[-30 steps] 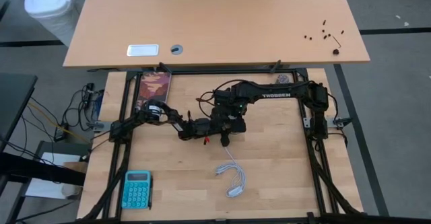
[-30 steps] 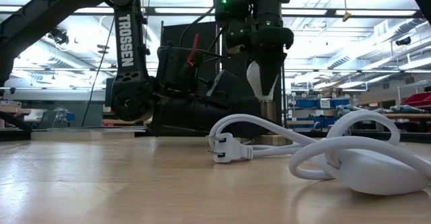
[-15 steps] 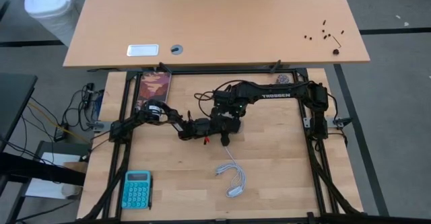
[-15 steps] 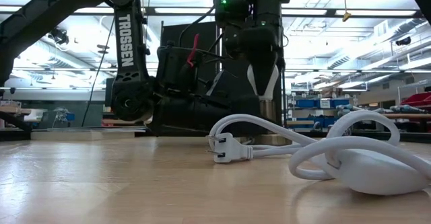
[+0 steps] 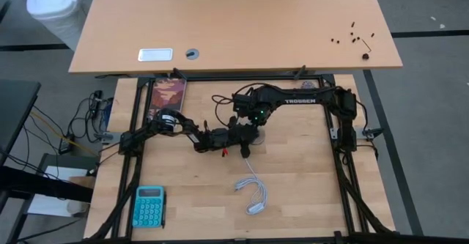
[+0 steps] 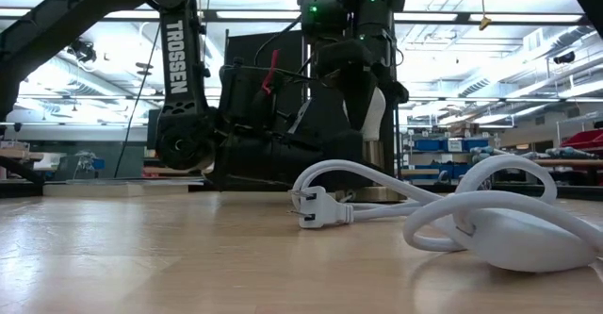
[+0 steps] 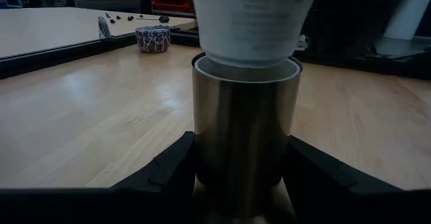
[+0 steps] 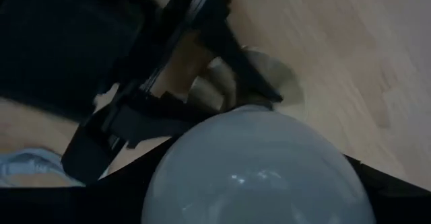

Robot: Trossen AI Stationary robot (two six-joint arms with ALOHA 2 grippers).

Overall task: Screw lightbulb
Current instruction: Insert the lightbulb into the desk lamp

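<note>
The small white pear-shaped lightbulb (image 6: 374, 111) stands upright with its base down inside the open top of a brushed-metal cylindrical socket (image 7: 244, 133), which sits on the pale wooden table (image 5: 293, 171) just behind the coiled white cord with a plug (image 6: 325, 206). The left gripper (image 7: 242, 173) is clamped on the socket, one dark finger against each side. Directly above the socket, the right gripper (image 6: 367, 88) has its fingers closed around the bulb's glass.

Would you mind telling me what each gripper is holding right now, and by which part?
The left gripper clamps the metal socket by its cylindrical sides. The right gripper holds the lightbulb around its white glass globe, base down in the socket.
</note>
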